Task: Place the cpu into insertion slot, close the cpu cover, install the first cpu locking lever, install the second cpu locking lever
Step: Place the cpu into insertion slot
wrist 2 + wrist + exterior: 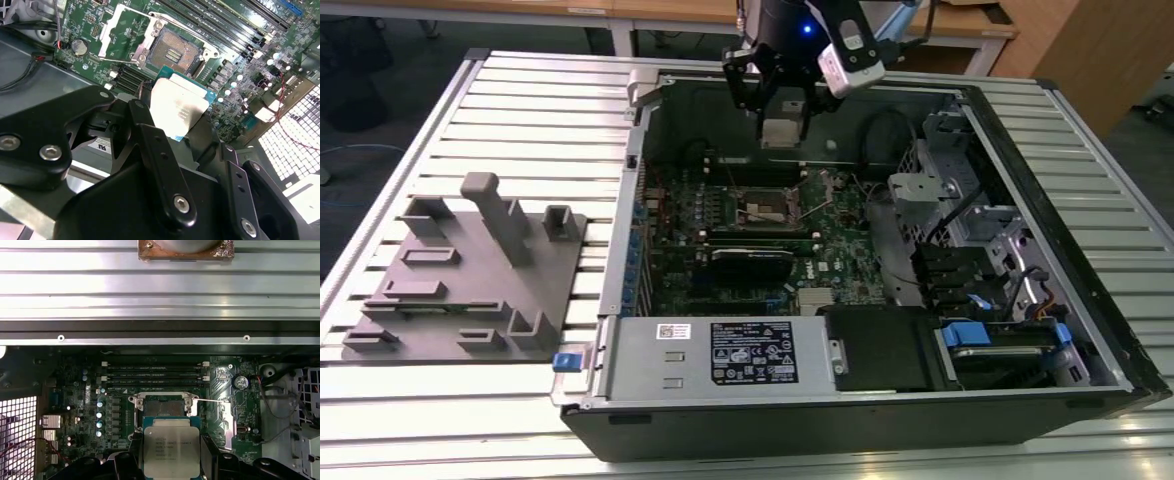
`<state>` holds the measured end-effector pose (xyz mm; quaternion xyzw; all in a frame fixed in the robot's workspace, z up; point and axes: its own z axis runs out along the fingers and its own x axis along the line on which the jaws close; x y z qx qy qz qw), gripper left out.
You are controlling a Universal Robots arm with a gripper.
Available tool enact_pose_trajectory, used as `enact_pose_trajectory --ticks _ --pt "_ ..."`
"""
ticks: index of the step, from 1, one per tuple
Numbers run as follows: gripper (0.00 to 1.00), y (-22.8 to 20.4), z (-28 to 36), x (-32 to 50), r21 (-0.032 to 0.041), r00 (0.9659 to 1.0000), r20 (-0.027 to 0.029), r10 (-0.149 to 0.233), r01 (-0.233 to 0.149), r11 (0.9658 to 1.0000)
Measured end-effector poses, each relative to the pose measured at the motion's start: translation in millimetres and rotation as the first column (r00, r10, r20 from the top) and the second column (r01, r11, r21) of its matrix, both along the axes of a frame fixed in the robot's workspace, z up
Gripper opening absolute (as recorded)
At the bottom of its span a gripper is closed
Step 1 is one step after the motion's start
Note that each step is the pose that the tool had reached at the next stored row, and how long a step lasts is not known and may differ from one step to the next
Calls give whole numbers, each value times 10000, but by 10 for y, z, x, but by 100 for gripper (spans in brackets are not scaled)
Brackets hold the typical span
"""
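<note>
Slatted table (520, 110), labelled open case (854, 415), gripper (781, 135) clasping cpu (171, 450) near insertion slot (162, 407)

Matte-black gripper (781, 125) w/ chunky jointed linkage fingers (157, 155); links pinned w/ silver round-head screws (181, 202). Black rounded wrist housing (781, 25) above, tiny blue light (809, 28) lit on it. White-grey boxy camera module (850, 55) fixed to wrist's side. In the second wrist view, finger links flat-sided, bevelled edges, slight sheen; broad black knuckle plate (45, 120) carries two screws.
</note>
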<state>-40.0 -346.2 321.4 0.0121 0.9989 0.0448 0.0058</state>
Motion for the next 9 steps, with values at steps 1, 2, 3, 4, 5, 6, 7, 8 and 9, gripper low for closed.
enact_pose_trajectory --ticks 1,2,3,4,5,6,7,8,9 --pt "54 0 0 0 0 10000 0 0 0 10000" --pt "54 0 0 0 0 10000 0 0 0 10000" --pt "54 0 0 0 0 10000 0 0 0 10000" --pt "54 0 -4 0 2 10000 1 0 0 10000" --pt "54 0 -11 0 5 10000 3 0 0 10000" --pt "54 0 -20 0 3 10000 2 0 0 10000" --pt "54 0 -27 0 0 10000 1 0 0 10000" --pt "54 0 -32 0 0 10000 2 0 0 10000" --pt "54 0 -32 0 -2 10000 1 0 0 10000"
